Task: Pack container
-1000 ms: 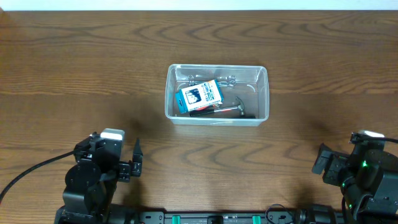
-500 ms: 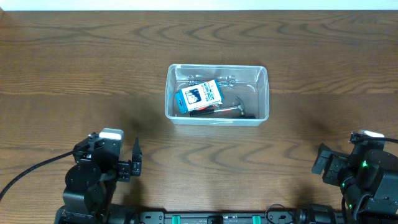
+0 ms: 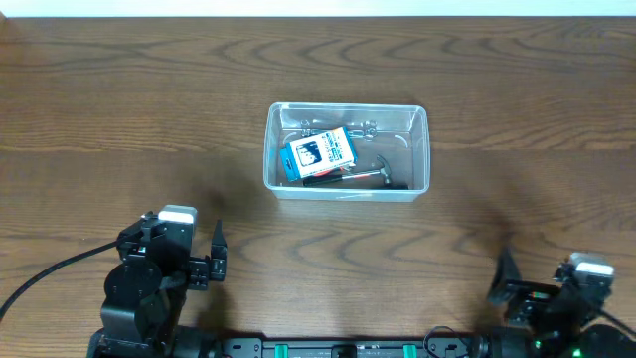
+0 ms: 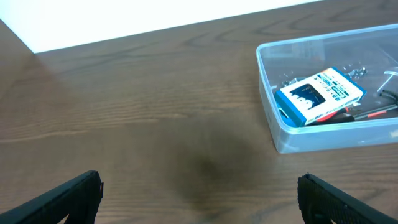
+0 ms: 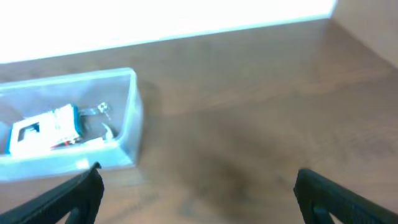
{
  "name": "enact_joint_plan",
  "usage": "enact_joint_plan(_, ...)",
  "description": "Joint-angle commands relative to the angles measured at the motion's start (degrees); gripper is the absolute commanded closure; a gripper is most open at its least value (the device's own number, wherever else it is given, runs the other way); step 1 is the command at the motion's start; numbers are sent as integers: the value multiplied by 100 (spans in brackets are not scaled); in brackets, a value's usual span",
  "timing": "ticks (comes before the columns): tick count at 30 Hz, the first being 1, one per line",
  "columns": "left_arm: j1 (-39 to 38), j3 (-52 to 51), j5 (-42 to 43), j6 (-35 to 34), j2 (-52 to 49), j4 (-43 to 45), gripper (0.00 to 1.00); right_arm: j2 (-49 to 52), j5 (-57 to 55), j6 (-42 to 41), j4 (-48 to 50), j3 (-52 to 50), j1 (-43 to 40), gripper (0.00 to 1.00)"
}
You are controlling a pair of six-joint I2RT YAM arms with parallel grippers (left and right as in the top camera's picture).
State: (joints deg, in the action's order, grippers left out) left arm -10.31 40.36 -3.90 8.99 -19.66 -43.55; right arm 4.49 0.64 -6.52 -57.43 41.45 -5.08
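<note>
Left gripper (image 4: 199, 186) hangs well above the brown counter (image 4: 137, 99), dark fingers (image 4: 68, 198) spread wide, nothing between them. Off to the right sits the clear container (image 4: 323, 138), cut by the frame edge; inside, a blue-and-white box (image 4: 319, 94) lies across a red-handled tool (image 4: 373, 113).

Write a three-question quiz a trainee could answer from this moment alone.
1. True or false: the blue-and-white box lies inside the container.
2. Pick one: the left gripper has its jaws A) shut on the box, B) wide open over bare table, C) inside the container.
3. Short answer: what does the right gripper hold?
Key: 1 true; 2 B; 3 nothing.
</note>
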Motion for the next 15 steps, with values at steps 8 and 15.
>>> enact_joint_plan(8, -28, -9, -87, -33, 31, -11, 2, -417, 575, 37, 4944, -3045, 492, 1)
enact_joint_plan(15, -28, -9, -87, -33, 31, -11, 2, -422, 57, 142, 6166, -4118, 636, 1)
